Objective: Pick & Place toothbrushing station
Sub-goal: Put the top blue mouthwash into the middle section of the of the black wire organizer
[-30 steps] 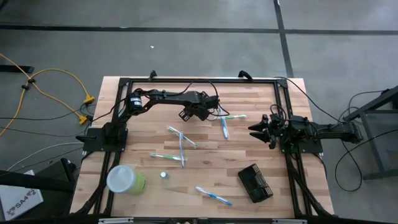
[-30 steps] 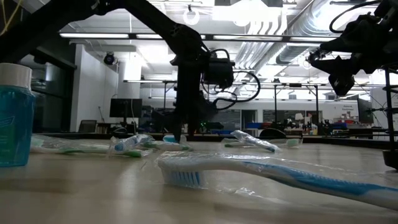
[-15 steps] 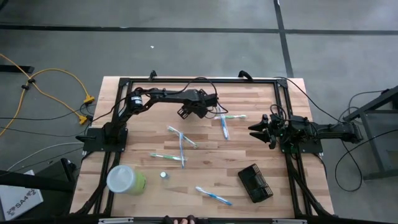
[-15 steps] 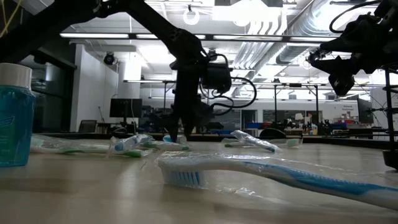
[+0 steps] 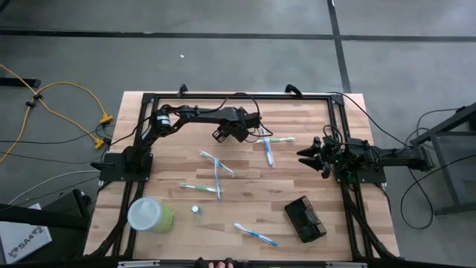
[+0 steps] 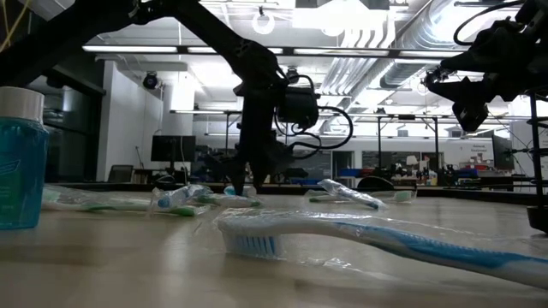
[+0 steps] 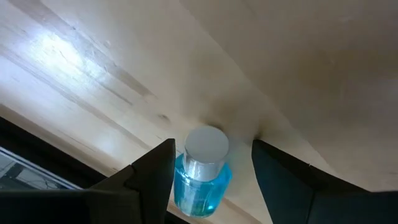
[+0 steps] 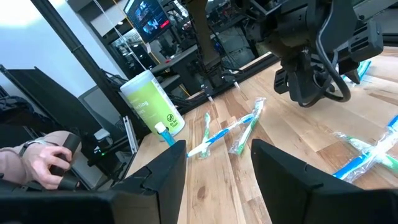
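— Where do our jaws stand?

— On the left gripper (image 5: 225,135) we see them released: in the left wrist view both dark fingers (image 7: 152,177) stand wide apart over bare wood, gripping nothing. A small blue bottle (image 7: 202,168) with a pale cap shows in the gap between them, farther off and clear of both fingers.

— And the right?

— The right gripper (image 5: 302,156) is parted too and empty. It hangs at the right of centre in the high view, above the table (image 5: 342,126) and pointing towards the picture's left.

— Where is the left one?

— In the upper middle of the high view, low over the wood. A wrapped toothbrush (image 5: 268,151) lies just to its lower right.

— And the toothbrushing station?

— The black mesh box (image 5: 305,219) sits in the lower right of the high view, turned at a slant, well apart from both grippers. We cannot tell whether anything is in its compartments.

— What lies around it?

— One toothbrush (image 5: 256,236) is just to its left, near the bottom edge. Two crossed ones (image 5: 217,165) lie mid-frame, with another (image 5: 201,188) below them. The lime-green cup (image 5: 151,214) stands upright at the lower left, the little bottle just to its right. In the right wrist view a person's hand (image 8: 46,163) shows at the lower left, beyond the table's edge.
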Controlling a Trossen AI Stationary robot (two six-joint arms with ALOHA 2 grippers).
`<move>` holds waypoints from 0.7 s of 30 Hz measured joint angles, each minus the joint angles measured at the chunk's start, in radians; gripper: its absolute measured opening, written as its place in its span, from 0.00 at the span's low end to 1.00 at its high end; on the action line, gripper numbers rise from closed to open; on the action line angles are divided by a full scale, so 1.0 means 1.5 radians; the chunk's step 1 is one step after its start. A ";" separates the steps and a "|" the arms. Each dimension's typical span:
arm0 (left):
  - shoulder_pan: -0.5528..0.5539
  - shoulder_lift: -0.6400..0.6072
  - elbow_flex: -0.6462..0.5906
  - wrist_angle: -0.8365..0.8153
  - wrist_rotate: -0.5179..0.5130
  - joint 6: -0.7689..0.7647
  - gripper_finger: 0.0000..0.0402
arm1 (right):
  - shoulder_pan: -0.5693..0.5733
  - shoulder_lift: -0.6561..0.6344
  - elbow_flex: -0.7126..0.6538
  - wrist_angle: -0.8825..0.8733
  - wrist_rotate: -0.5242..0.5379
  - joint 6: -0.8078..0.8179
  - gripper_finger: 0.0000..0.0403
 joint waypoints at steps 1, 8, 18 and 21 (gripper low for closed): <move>0.000 0.000 0.000 0.000 0.003 0.000 0.51 | 0.000 0.000 0.000 0.000 0.000 0.000 0.43; 0.009 -0.001 0.000 0.001 0.009 0.000 0.51 | 0.000 0.000 0.000 0.000 0.000 0.000 0.43; 0.011 -0.001 0.000 -0.001 0.014 0.000 0.46 | 0.000 0.000 0.000 0.000 0.000 0.000 0.43; 0.012 -0.001 0.000 -0.002 0.015 0.000 0.40 | 0.000 0.000 0.000 0.000 0.000 0.000 0.43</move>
